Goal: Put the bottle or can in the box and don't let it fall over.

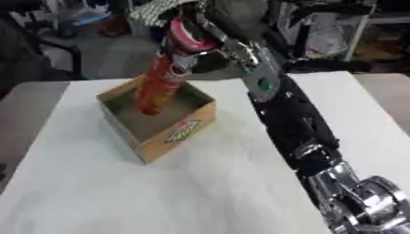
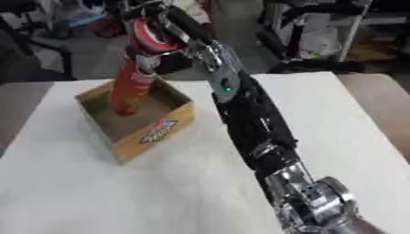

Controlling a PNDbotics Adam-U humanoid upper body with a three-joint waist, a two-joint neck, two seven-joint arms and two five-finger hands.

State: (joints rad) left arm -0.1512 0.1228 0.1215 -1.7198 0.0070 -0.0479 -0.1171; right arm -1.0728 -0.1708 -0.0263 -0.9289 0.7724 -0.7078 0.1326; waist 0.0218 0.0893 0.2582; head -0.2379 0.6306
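A tall orange-red bottle [image 1: 157, 87] is held tilted over the open cardboard box [image 1: 180, 130], its base not yet on the box floor. My right hand [image 1: 186, 34] is above the box at the bottle's top. Its silver metal fingers are curled round the bottle's neck. The right arm [image 1: 288, 114] reaches in from the lower right across the white table [image 1: 160, 196]. The left hand shows in neither view.
The box sits at the back left of the table, with a yellow label on its front side. Chairs, shelves and clutter stand on the floor beyond the table's far edge.
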